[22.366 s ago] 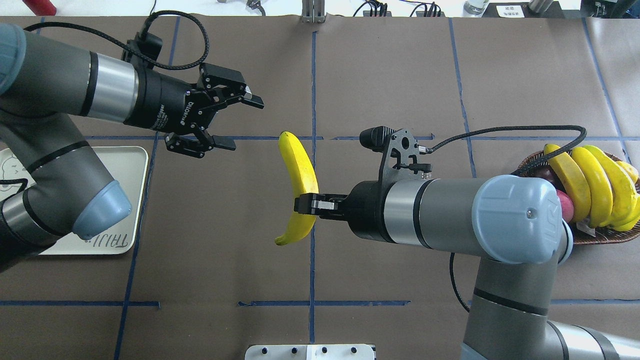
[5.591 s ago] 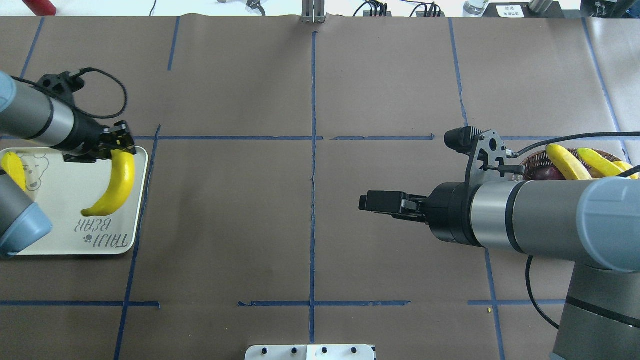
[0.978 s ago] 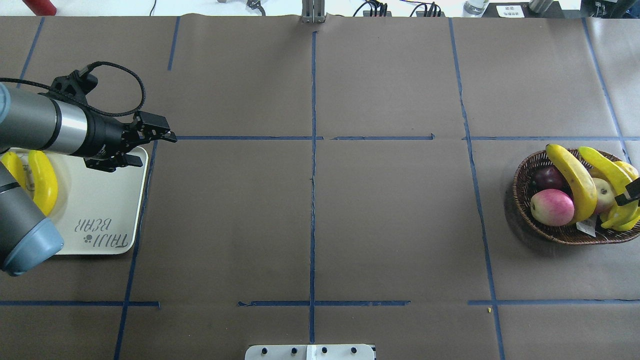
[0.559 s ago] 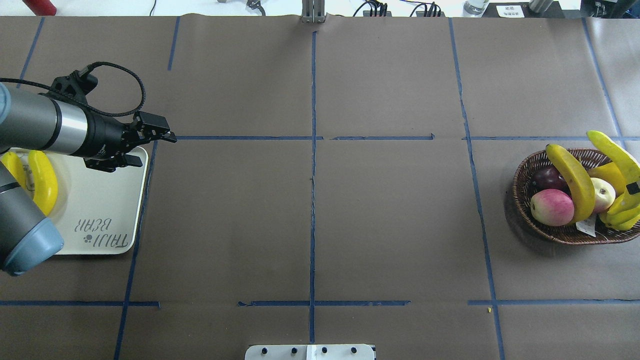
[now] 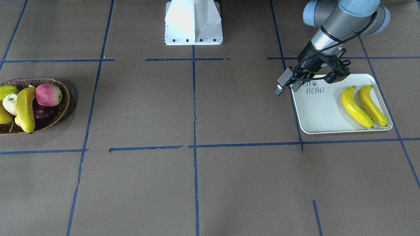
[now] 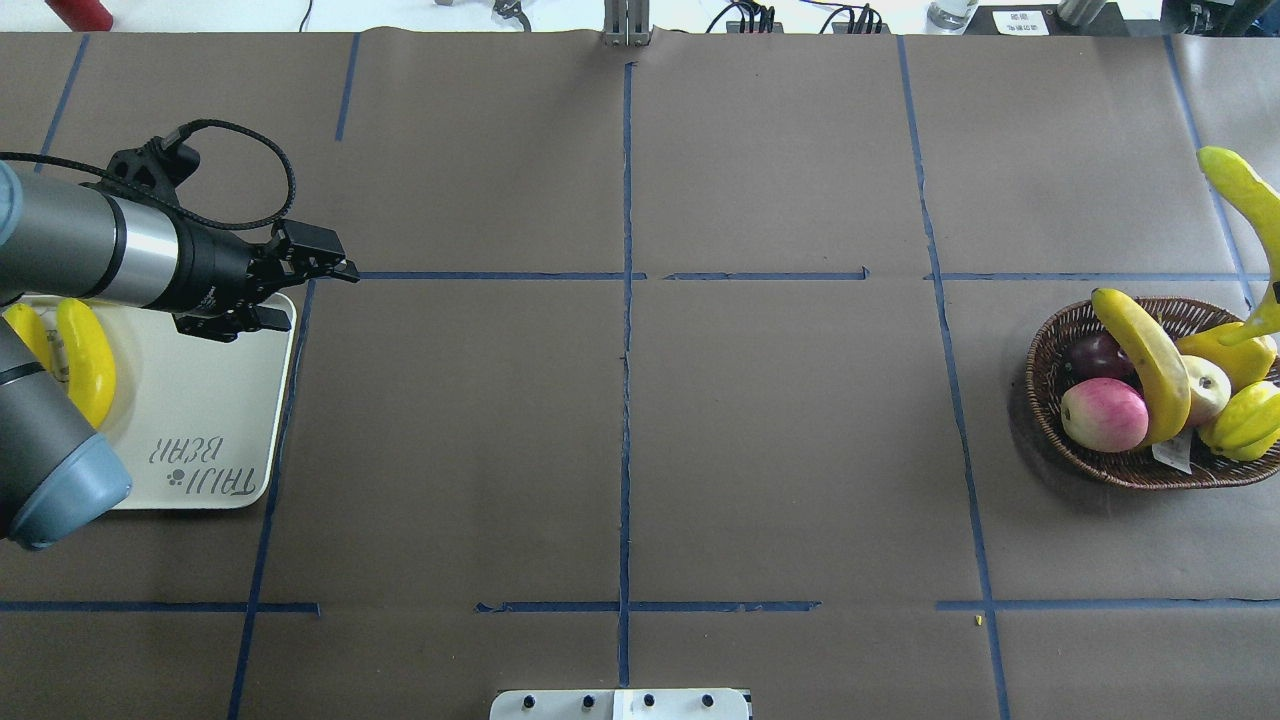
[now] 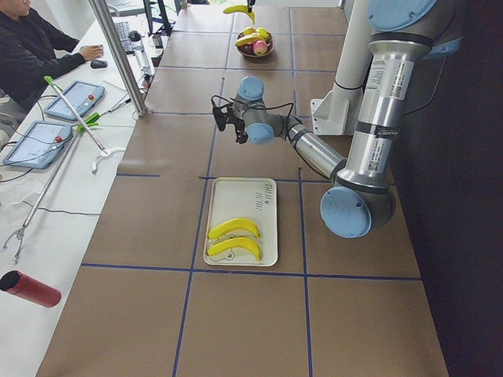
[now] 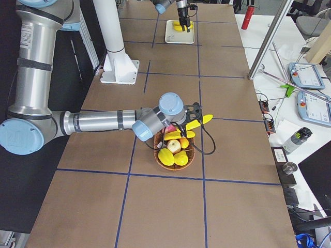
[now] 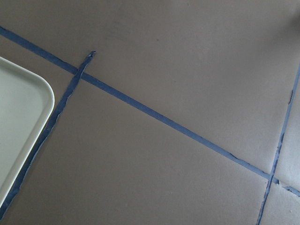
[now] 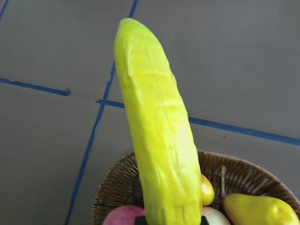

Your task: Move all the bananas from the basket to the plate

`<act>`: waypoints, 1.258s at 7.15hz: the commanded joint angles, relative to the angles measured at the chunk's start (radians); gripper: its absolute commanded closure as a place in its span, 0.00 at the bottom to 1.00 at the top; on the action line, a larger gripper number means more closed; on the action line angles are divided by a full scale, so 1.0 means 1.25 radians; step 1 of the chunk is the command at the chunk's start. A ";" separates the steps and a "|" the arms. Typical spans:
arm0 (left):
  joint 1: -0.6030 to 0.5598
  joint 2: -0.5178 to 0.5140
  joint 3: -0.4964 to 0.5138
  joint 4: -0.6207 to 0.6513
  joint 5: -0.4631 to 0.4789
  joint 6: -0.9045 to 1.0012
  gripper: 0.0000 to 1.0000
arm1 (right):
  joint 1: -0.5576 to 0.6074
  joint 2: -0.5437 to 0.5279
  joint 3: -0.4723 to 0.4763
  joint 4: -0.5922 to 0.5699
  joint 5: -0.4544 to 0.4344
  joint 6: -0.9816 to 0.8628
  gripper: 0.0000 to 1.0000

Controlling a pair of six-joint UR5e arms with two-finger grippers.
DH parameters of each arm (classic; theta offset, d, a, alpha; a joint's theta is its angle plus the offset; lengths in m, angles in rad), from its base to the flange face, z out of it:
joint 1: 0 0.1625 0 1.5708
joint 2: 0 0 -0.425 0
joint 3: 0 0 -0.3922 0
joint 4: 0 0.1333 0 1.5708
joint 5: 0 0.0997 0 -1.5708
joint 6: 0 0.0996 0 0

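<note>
1. A white plate point(image 7: 236, 200) lies on the brown table point(image 7: 236, 322), with two bananas point(image 7: 233, 228) side by side on it.
2. The near arm's left gripper point(image 7: 222, 123) hangs over the table beyond the plate.
3. Far off, a third banana point(image 7: 238, 9) is in the air above the basket point(image 7: 256, 52) of fruit.
4. A person point(image 7: 31, 47) sits at a side desk point(image 7: 47, 188).

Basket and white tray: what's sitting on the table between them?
Nothing. In the overhead view the stretch between the basket and the tray is bare brown paper crossed by blue tape lines.
</note>
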 commanded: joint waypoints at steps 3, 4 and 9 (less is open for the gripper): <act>0.036 -0.139 0.004 -0.060 -0.005 -0.142 0.01 | -0.236 0.241 0.061 0.008 -0.051 0.522 0.99; 0.039 -0.155 0.014 -0.130 -0.003 -0.159 0.01 | -0.327 0.287 0.095 0.000 -0.127 0.635 0.99; 0.071 -0.250 0.035 -0.132 -0.002 -0.158 0.01 | -0.728 0.481 0.194 -0.292 -0.557 0.709 0.98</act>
